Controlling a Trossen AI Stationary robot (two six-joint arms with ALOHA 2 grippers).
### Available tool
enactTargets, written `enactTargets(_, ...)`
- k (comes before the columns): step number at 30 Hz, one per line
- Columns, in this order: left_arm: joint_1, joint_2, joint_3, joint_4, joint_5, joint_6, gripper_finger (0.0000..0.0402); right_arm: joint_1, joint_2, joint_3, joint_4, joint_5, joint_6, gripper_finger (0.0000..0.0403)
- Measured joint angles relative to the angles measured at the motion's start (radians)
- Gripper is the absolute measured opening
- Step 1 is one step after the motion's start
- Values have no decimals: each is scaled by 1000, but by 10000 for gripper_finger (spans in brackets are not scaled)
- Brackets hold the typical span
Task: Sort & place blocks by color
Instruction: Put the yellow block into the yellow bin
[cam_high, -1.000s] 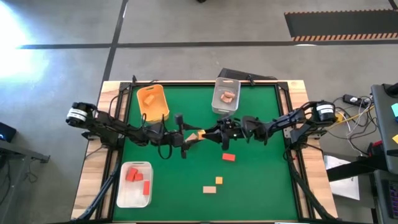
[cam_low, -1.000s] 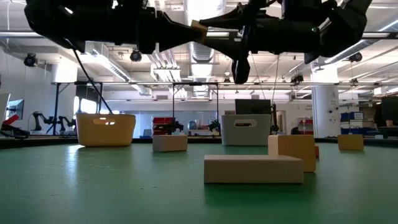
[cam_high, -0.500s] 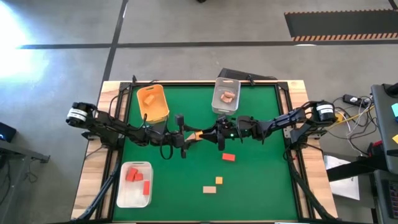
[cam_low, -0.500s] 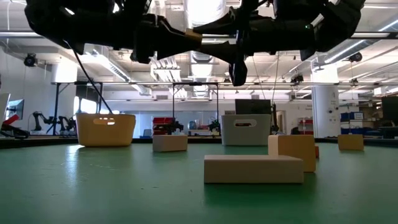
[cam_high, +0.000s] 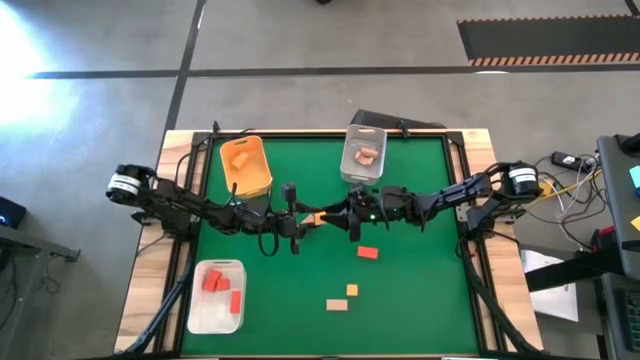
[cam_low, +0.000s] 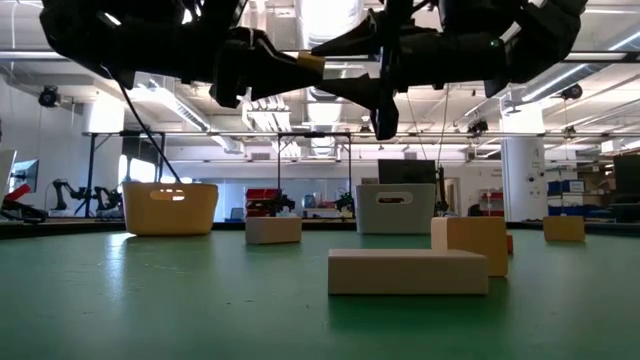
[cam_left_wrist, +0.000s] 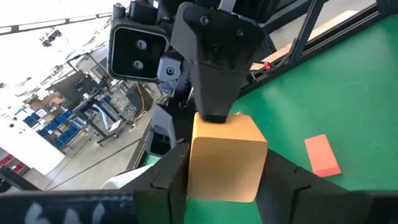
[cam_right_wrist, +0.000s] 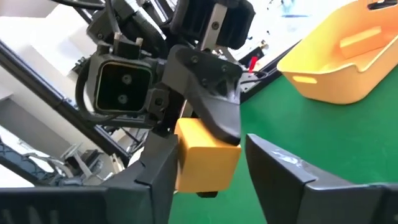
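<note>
Left gripper (cam_high: 308, 220): mid-table, raised, clamped on a yellow block (cam_left_wrist: 224, 155). Right gripper (cam_high: 338, 214): facing it, fingers spread wide around the same block's far end. Nearest on the mat: tan block (cam_high: 338, 304), yellow block (cam_high: 352, 290), red block (cam_high: 367, 253). Near left: white bin (cam_high: 216, 318) with red blocks. Far edge: orange bin (cam_high: 246, 166), clear bin (cam_high: 363, 155).

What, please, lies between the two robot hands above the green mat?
A yellow-orange rectangular block, gripped by the left hand and met by the right hand, per the high view.
</note>
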Motion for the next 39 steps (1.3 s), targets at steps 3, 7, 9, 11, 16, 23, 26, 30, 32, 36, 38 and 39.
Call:
enactTargets(3, 0, 0, -1, -1, 1, 0, 121, -3, 0, 0, -1, 6, 1, 205)
enactTargets(7, -1, 0, -7, -3, 4, -8, 121, -14, -13, 0, -28, 5, 8, 244)
enactTargets(9, -1, 0, -13, -4, 5, -32, 121, -23, -31, 0, -74, 4, 8, 259)
enactTargets(11, -1, -1, -18, -18, 4, -61, 121, -31, -57, 0, -148, 2, 5, 270)
enactTargets(16, 14, -16, -19, -151, -119, -160, 121, -45, -148, -1, -376, 72, -23, 281)
enactTargets(23, 128, -135, 16, -576, -248, -397, 121, -43, -280, -1, -692, 332, -28, 267)
enactTargets(26, 233, -195, 73, -853, -294, -583, 121, -35, -305, -1, -753, 405, -26, 260)
enactTargets(30, 425, -233, 185, -1318, -356, -910, 121, -31, -302, -1, -753, 423, -26, 253)
enactTargets(32, 516, -230, 212, -1453, -332, -971, 121, -31, -293, -1, -745, 426, -26, 252)
enactTargets(36, 621, -212, 209, -1469, -241, -962, 157, -31, -268, -2, -750, 426, -26, 253)
enactTargets(38, 639, -197, 209, -1468, -234, -940, 188, -31, -259, -2, -749, 426, -26, 254)
enactTargets(39, 642, -192, 209, -1469, -234, -937, 202, -31, -253, -2, -749, 426, -26, 255)
